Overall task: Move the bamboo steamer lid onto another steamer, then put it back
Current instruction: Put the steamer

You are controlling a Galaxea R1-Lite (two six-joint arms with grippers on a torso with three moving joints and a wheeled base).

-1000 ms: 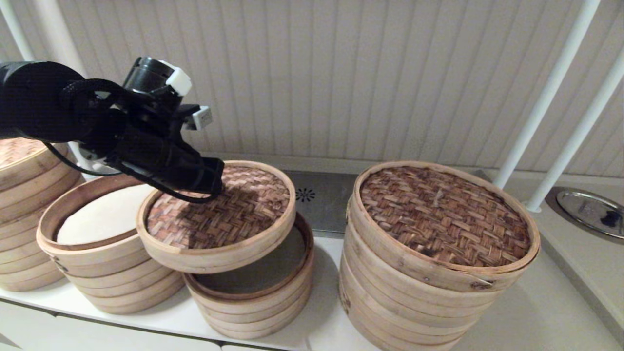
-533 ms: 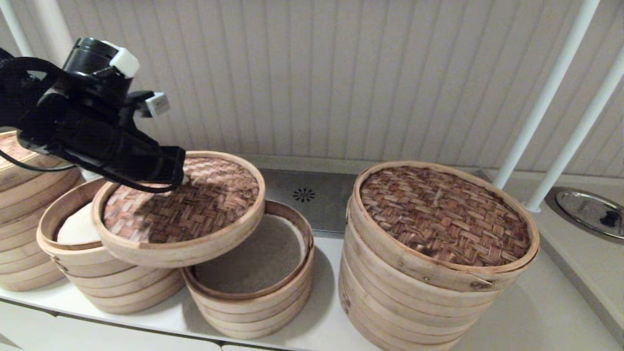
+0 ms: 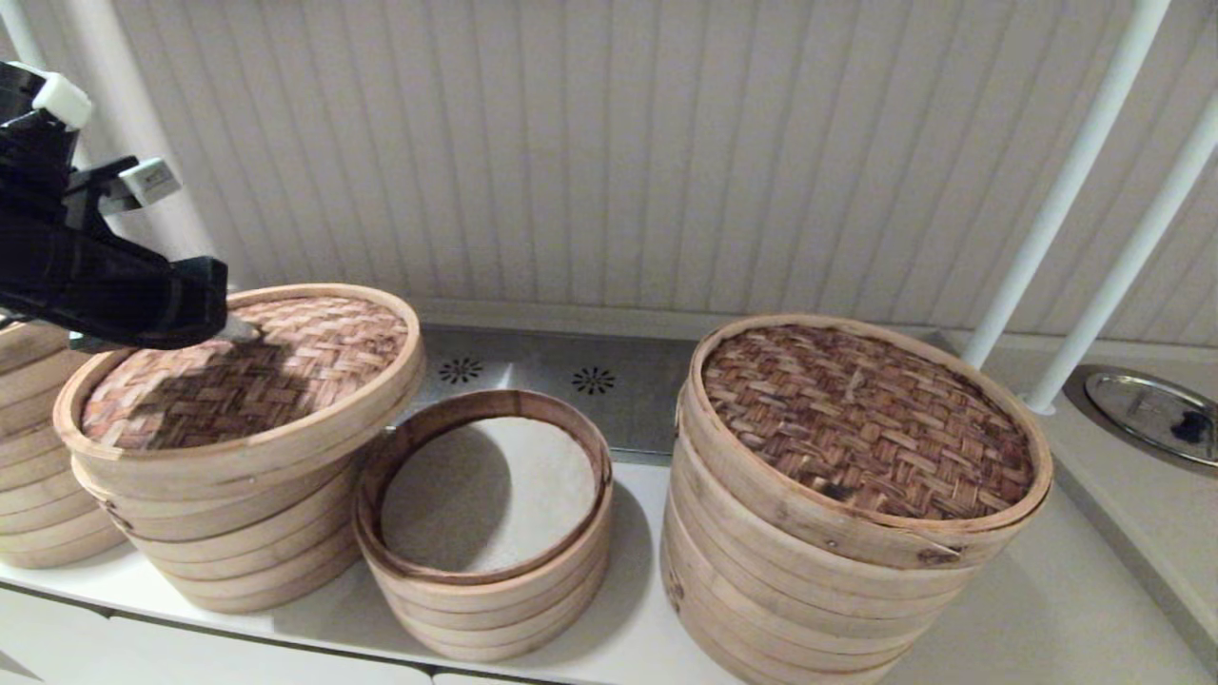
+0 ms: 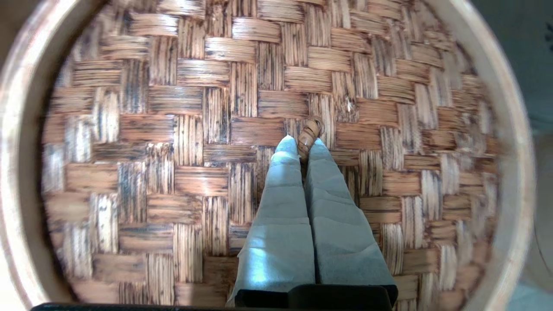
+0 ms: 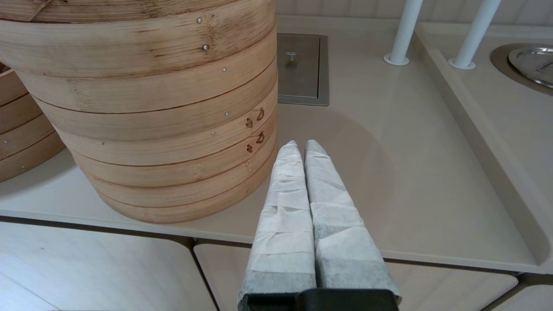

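The bamboo steamer lid (image 3: 247, 376) hangs slightly tilted over the medium stack (image 3: 238, 561) at the left, covering its opening; whether it touches the rim I cannot tell. My left gripper (image 3: 233, 328) is shut on the lid's small loop handle (image 4: 310, 134), and the woven top (image 4: 173, 129) fills the left wrist view. The smallest steamer (image 3: 485, 580) stands uncovered in the middle, its white cloth liner (image 3: 490, 485) showing. My right gripper (image 5: 301, 147) is shut and empty, low by the counter's front edge beside the biggest stack (image 5: 151, 108); it is out of the head view.
The biggest stack with the dark woven lid (image 3: 856, 428) stands at the right. Another stack (image 3: 29, 495) sits at the far left edge. White poles (image 3: 1066, 190) and a metal dish (image 3: 1151, 414) are at the back right, a drain plate (image 3: 571, 376) behind the small steamer.
My left gripper has carried the lid leftward, away from the smallest steamer and over the medium stack. The smallest steamer's liner is now fully uncovered.
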